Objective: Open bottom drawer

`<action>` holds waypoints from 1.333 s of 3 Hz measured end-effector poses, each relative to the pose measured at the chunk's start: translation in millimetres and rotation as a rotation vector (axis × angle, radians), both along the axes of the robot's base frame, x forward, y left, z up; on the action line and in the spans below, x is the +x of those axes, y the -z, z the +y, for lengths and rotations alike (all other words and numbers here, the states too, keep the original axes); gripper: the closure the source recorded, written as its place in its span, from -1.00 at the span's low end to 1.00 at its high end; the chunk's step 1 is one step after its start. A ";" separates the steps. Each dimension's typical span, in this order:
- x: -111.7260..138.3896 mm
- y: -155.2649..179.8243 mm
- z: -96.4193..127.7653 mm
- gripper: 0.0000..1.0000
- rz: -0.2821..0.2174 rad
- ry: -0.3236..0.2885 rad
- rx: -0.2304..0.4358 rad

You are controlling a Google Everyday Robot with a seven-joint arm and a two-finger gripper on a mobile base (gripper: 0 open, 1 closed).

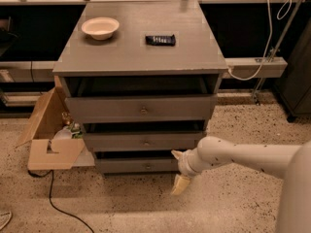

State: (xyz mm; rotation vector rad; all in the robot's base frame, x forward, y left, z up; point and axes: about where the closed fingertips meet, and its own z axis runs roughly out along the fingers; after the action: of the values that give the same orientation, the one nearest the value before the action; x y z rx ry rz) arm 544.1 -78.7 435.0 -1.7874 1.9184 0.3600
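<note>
gripper [178,169], jaws spread — bottom drawer [131,165] just beside them

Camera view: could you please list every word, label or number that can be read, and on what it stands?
No text is readable.
The dark packet on the cabinet top: pale marks, too blurred to read.
The cardboard box: no print visible.
The bottom drawer and the gripper by its right end: no markings visible.
</note>
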 end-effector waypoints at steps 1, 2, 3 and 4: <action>21.8 53.3 -16.6 -1.00 -0.001 -0.020 -0.072; 43.2 110.6 -30.2 -1.00 0.011 -0.017 -0.093; 46.0 117.1 -29.6 -1.00 0.011 -0.022 -0.101; 63.4 157.1 -26.2 -1.00 0.012 -0.056 -0.155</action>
State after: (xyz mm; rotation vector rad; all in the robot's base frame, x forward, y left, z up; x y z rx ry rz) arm 607.6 -104.9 277.8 -1.9455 1.9545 0.2478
